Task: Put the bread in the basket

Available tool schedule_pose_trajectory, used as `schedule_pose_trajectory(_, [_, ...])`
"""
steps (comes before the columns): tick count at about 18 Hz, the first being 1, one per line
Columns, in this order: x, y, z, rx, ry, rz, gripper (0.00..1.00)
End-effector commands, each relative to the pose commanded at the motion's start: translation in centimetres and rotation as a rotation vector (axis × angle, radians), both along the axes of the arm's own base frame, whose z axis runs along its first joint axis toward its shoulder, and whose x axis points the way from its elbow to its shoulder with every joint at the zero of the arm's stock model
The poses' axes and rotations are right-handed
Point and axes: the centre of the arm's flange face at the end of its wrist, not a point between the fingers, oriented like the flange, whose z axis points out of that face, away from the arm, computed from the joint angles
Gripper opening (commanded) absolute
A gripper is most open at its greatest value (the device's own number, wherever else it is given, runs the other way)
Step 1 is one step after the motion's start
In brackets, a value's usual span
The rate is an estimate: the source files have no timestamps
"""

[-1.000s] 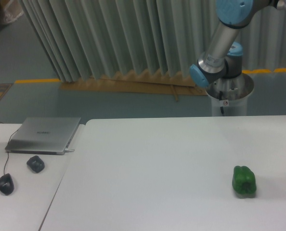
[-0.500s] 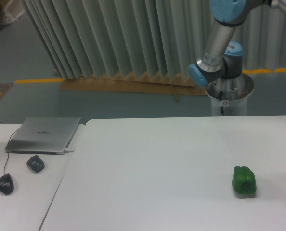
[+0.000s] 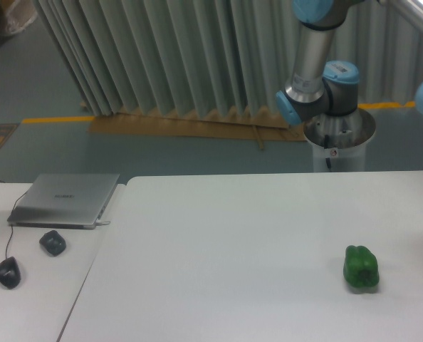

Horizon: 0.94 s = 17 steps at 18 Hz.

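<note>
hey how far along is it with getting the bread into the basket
Nothing looks done. No bread and no basket show in this view; the white table holds only a green pepper, with a laptop and two dark mice on the side table. Nothing is in hand: only the arm's upper joints appear, and the gripper is out of frame. Finding, grasping and placing the bread all remain.

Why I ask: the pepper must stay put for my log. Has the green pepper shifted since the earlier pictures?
No. The green pepper sits at the same spot on the white table, unchanged relative to the table's back edge; only the arm above has swung left.
</note>
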Motion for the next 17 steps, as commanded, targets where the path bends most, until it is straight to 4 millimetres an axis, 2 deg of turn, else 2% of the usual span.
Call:
schedule_pose_trajectory(1, [0.6,-0.1,0.3,0.000,0.000,-0.003,1.00])
schedule_pose_trajectory(4, [2.3,0.5,-0.8,-0.041,-0.039,-0.011,1.00])
schedule_pose_trajectory(6, [4.0,1.7,-1.2,-0.065,-0.031,-0.043,1.00])
schedule_pose_trajectory(13, [4.0,1.1,0.6,-0.065,0.007,-0.042,1.00])
schedule_pose_trajectory(17, [3.6,0.4,-0.3,-0.066,-0.017,-0.027,1.00])
